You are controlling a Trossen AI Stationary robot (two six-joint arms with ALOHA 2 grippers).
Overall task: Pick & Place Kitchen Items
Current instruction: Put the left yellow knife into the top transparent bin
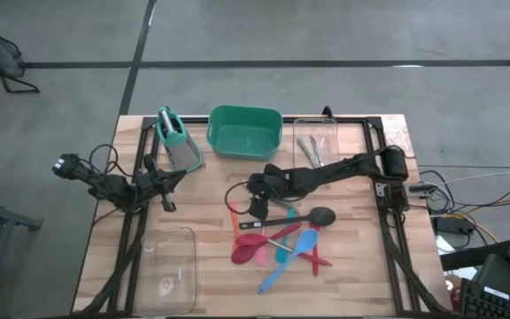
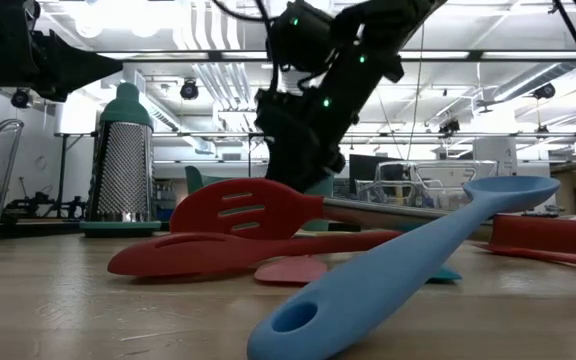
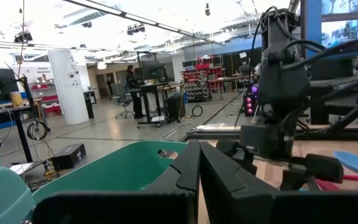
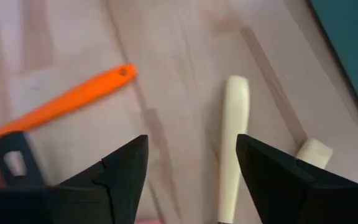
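Note:
The kitchen items lie in a loose heap on the wooden table: a black ladle (image 1: pixel 312 216), a blue spoon (image 1: pixel 295 252) (image 2: pixel 398 270), a red slotted spatula (image 2: pixel 243 208) and red and pink pieces (image 1: pixel 248 251). My right gripper (image 1: pixel 257 204) (image 4: pixel 191 146) hangs open just above the heap's far left edge, slanting down. Under it lie an orange handle (image 4: pixel 73 99) and a cream handle (image 4: pixel 232 143), the cream one close to one finger. My left gripper (image 1: pixel 168 195) (image 3: pixel 197 171) waits shut at the table's left, held about level.
A green tub (image 1: pixel 244 131) stands at the far edge, a metal grater with a teal handle (image 1: pixel 177 140) to its left. One clear bin (image 1: pixel 315 142) at the far right holds some utensils. Another clear bin (image 1: pixel 166 266) sits near left.

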